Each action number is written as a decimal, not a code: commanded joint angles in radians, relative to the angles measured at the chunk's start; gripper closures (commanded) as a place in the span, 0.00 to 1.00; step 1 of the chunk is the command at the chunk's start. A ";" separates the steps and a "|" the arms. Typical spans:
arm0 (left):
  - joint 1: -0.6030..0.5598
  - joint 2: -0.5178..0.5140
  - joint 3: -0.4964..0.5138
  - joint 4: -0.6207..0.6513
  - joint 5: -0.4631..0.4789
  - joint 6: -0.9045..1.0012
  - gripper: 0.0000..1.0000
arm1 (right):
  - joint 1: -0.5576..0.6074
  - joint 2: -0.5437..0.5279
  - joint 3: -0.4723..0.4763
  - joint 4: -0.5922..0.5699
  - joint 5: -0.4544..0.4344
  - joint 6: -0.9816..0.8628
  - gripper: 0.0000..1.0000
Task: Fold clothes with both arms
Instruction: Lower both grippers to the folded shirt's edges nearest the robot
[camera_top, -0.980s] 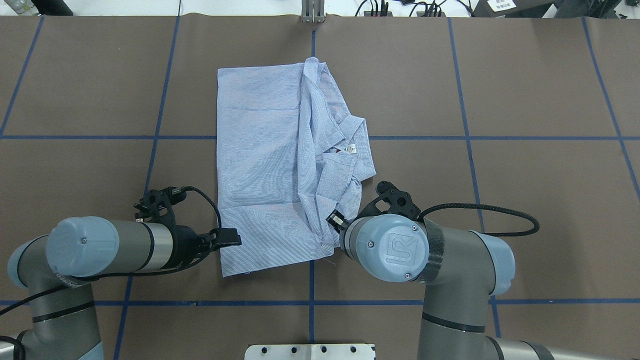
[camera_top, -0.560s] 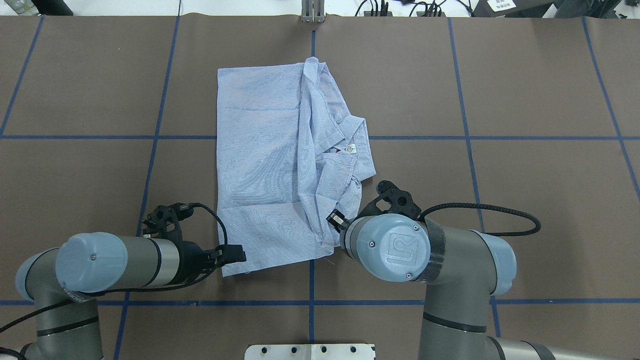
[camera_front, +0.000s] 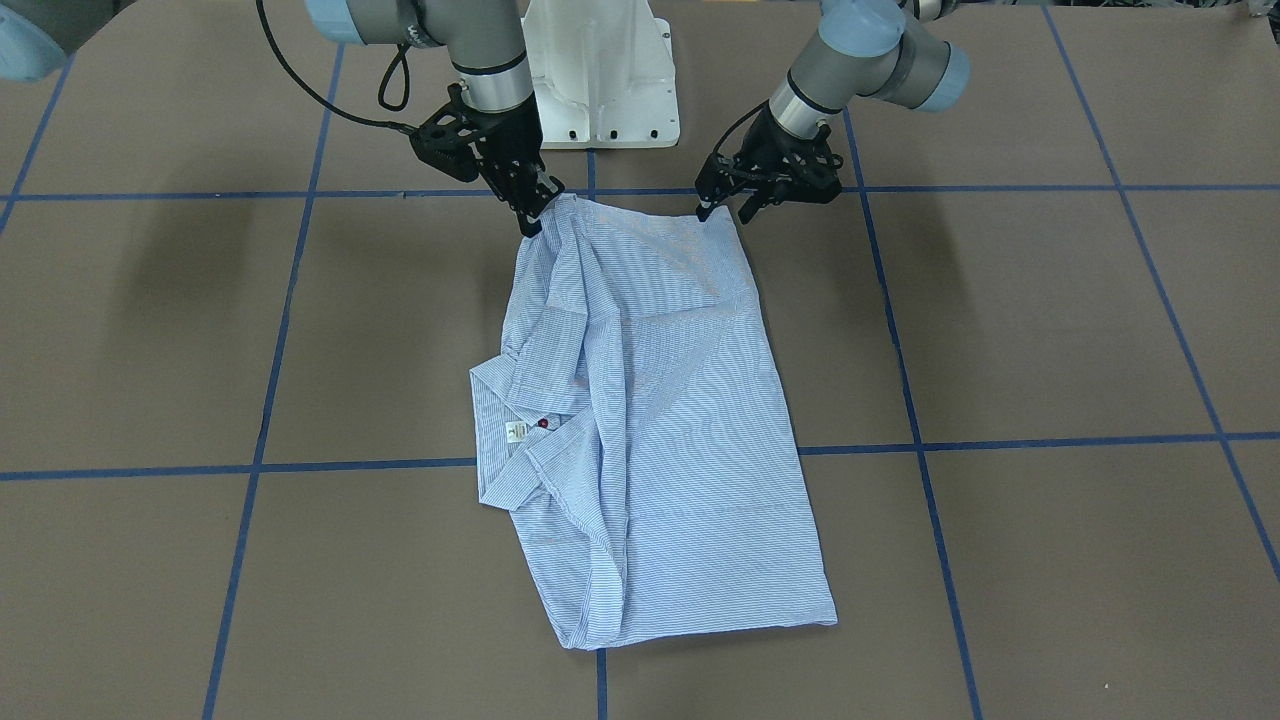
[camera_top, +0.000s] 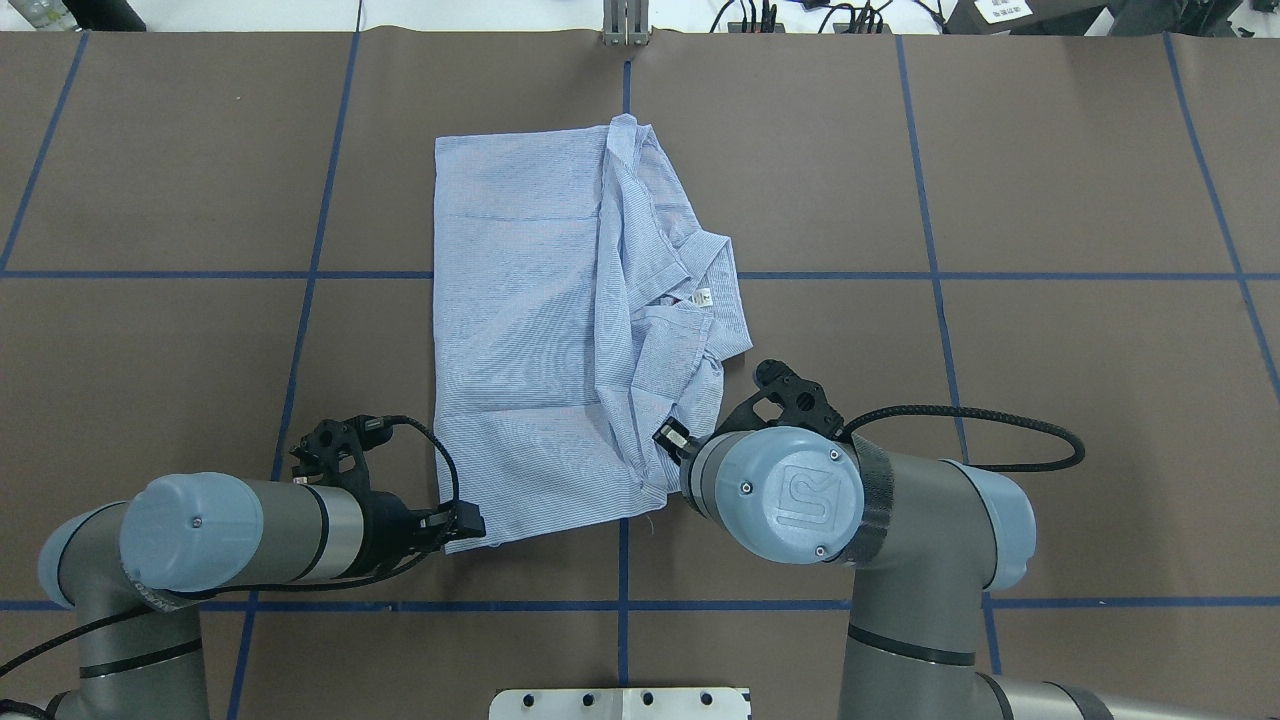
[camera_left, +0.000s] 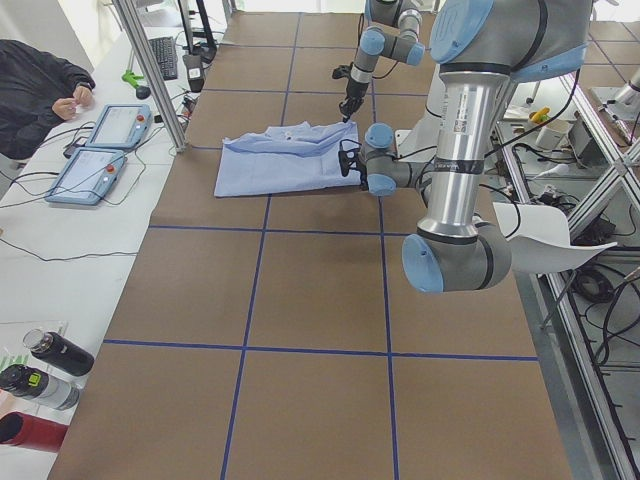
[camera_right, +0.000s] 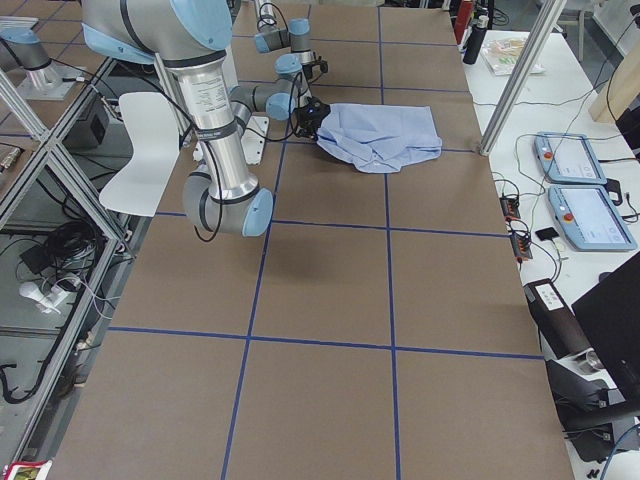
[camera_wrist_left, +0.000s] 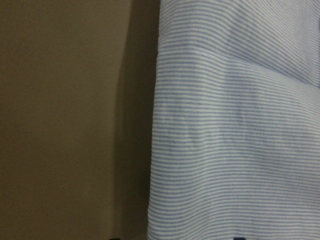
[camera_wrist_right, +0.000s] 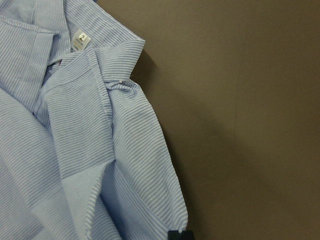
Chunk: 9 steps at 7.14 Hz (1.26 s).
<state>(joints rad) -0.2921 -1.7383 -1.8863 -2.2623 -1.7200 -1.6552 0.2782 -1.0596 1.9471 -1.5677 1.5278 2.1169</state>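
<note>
imo the right fingers (camera_front: 528, 210) are looking clamped on a shirt (camera_front: 650, 420) corner, and the left fingers (camera_top: 466, 522) are sitting open astride the other, needing table (camera_front: 1000, 330) contact before pinching.

Overhead and front views oppose, sharing the shirt (camera_top: 520, 330).

From my screen the tabletop (camera_top: 1050, 400) is a brown cover, ruled into large squares by blue tape lines (camera_top: 930, 275). Along one long edge runs a white bench (camera_left: 60, 250), where I see two teach pendants (camera_left: 118, 125) side by side, a black keyboard (camera_left: 165, 57) and a slanting aluminium post (camera_left: 150, 70). A person in a dark jacket (camera_left: 35, 85) is at that bench. A small grey bracket (camera_top: 625, 25) marks the middle of the same edge. At the middle of the opposite long edge stands a white pedestal (camera_front: 600, 80). Off the bench-side corner at the table's left end, three bottles (camera_left: 60, 352) stand together.
</note>
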 joint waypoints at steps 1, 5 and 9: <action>0.002 -0.006 0.001 0.000 -0.004 0.000 0.70 | 0.001 0.000 0.004 0.000 0.000 0.000 1.00; 0.004 -0.006 -0.001 0.000 -0.004 0.000 0.81 | 0.003 0.000 0.004 0.000 0.000 0.000 1.00; 0.004 -0.003 -0.052 0.000 -0.004 -0.001 1.00 | -0.043 -0.086 0.161 -0.052 -0.038 0.002 1.00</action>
<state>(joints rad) -0.2884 -1.7423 -1.9070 -2.2627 -1.7242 -1.6565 0.2631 -1.1089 2.0161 -1.5786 1.5079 2.1172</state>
